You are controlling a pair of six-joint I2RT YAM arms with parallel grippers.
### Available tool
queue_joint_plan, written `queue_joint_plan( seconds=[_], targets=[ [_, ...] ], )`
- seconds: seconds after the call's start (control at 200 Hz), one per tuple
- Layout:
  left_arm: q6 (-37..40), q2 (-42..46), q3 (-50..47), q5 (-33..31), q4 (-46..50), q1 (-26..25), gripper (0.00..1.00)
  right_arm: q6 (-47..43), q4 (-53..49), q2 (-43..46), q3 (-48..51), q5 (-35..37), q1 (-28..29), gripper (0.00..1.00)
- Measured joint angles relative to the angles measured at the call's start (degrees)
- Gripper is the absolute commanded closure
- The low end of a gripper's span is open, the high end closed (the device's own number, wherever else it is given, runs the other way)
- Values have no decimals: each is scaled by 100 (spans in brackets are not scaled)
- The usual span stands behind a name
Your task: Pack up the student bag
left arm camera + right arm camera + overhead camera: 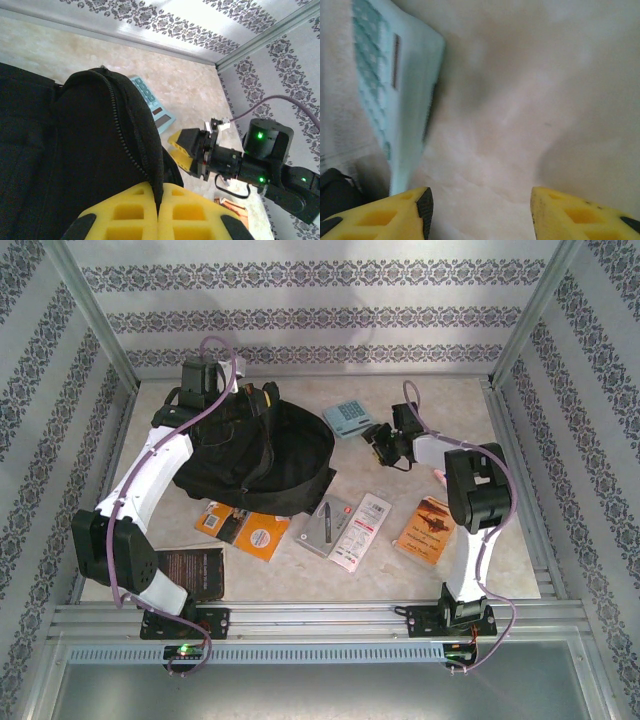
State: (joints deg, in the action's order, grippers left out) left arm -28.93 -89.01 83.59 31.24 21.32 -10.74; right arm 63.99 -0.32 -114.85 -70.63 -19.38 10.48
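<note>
The bag (255,455) stretches from left gripper (159,192) toward right gripper (480,196). Up close, left pinches its zipper edge (123,127); right is partly open.

I run this lab robot cell remotely: aluminium frame (320,618), wallpaper-patterned panels (320,310), marble-look surface (530,550).

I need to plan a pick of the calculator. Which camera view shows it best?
Top external: the whole calculator is visible from above, lying flat just right of the student bag. In the left wrist view it is partly hidden behind the bag's zippered rim. The right wrist view shows it close up, blurred and cut off.
</note>
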Motion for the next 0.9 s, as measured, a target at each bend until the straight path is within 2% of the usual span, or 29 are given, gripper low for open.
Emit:
queue_joint_plan(
  seconds=[0.26, 0.535, 0.899],
  targets=[
    [-4, 0, 0, 28, 0, 4, 100, 107, 498, -24, -55, -70, 0, 57],
    [-9, 0, 0, 24, 0, 81, 100, 433, 662, -59, -155, -111, 160, 45],
    [-37, 0, 2, 33, 2, 118, 100, 866, 782, -623, -647, -94, 354, 50]
  ],
)
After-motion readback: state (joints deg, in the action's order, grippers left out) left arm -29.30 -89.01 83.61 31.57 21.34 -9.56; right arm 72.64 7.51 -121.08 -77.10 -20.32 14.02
